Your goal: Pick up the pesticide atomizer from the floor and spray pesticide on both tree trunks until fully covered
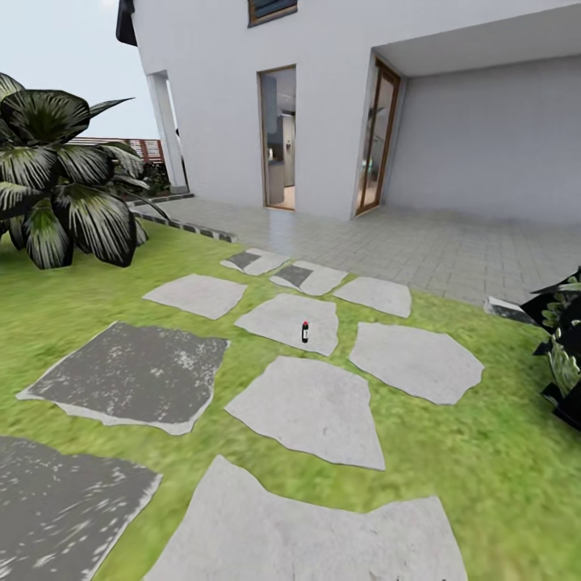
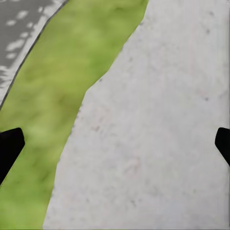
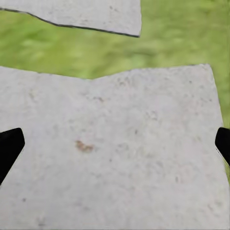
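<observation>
While both claws (image 2: 115,143) (image 3: 115,143) gape wide and empty, one atomizer (image 1: 305,331) stands on paving stone (image 1: 290,321).

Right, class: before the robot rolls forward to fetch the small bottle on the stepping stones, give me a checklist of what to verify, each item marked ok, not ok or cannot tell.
1. Atomizer in sight, upright on a pale stepping stone: ok.
2. Way there over flat stones and grass, nothing standing between: ok.
3. Left pincer open and holding nothing, fingertips wide apart over stone: ok.
4. Right pincer open and holding nothing, over a stone slab: ok.
5. Bottle within arm's reach: not ok, it sits several stones ahead.
6. The two trees to spray located: cannot tell; a palm-like plant stands at the left, a dark plant at the right.
</observation>
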Robot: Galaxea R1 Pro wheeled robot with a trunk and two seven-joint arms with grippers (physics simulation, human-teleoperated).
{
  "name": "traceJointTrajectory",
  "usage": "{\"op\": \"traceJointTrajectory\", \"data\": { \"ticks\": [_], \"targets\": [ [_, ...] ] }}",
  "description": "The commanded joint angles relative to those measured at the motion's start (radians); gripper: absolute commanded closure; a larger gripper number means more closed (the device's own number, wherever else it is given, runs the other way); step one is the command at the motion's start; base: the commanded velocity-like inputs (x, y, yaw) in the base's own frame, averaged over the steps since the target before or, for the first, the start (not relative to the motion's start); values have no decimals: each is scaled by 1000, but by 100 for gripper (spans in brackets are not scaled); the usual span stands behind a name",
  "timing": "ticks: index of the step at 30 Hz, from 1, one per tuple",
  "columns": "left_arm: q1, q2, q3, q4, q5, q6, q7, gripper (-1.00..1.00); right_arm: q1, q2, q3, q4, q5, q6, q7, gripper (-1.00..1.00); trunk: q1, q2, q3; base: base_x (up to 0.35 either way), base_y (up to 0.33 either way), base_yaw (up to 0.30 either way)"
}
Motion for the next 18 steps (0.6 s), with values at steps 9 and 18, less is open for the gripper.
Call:
{"op": "traceJointTrajectory", "data": {
  "ticks": [9, 18],
  "targets": [
    [0, 0, -1, 1, 7, -3, 0, -100, 0, 0, -1, 1, 0, -3, -1, -100, 0, 0, -1, 339, 0, 0],
    [0, 0, -1, 1, 7, -3, 0, -100, 0, 0, -1, 1, 0, -3, -1, -100, 0, 0, -1, 339, 0, 0]
  ]
}}
